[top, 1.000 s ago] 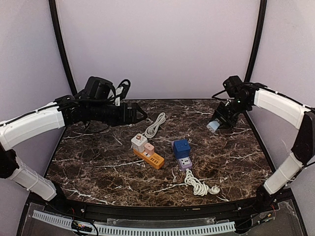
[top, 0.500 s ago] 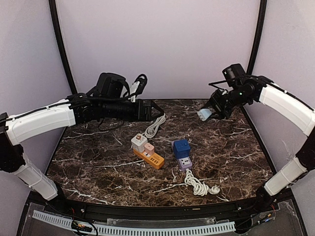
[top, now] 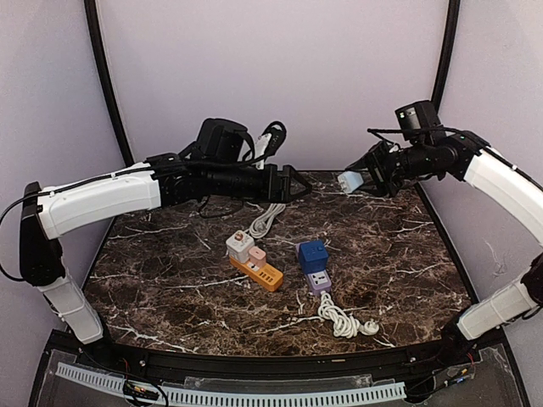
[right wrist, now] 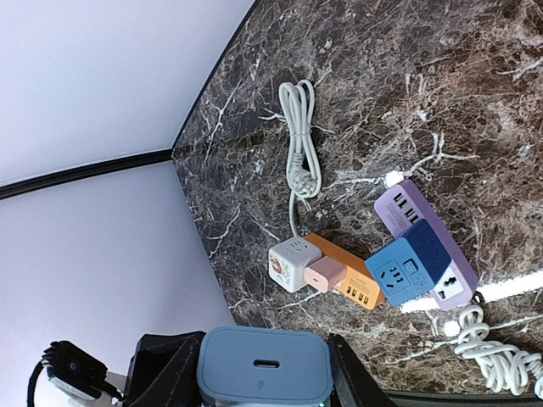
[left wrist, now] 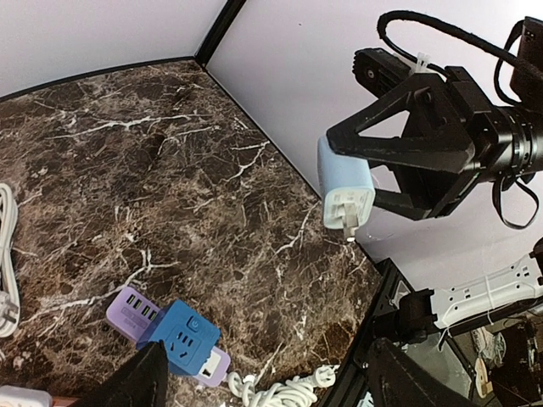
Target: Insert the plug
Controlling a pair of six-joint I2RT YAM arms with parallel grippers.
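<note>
A light blue plug [top: 348,181] hangs in the air at the back right, and my right gripper [top: 357,180] is shut on it. In the right wrist view the plug [right wrist: 265,363] fills the gap between the black fingers [right wrist: 165,373]. The left wrist view shows the plug [left wrist: 344,182] from the front, prongs pointing down. My left gripper [top: 294,183] is open and empty, held in the air a short way left of the plug. Below lie an orange power strip [top: 263,273] carrying a white cube and a pink adapter, and a purple strip [top: 319,281] carrying a blue cube socket [top: 312,253].
A white cable [top: 267,216] lies behind the orange strip. A coiled white cord with a plug [top: 344,320] trails from the purple strip toward the front. Black frame posts stand at both back corners, and the walls are close on the right.
Both arms have risen and come toward each other. The left gripper swung right across the back; the right gripper carried the plug up and to the left.
</note>
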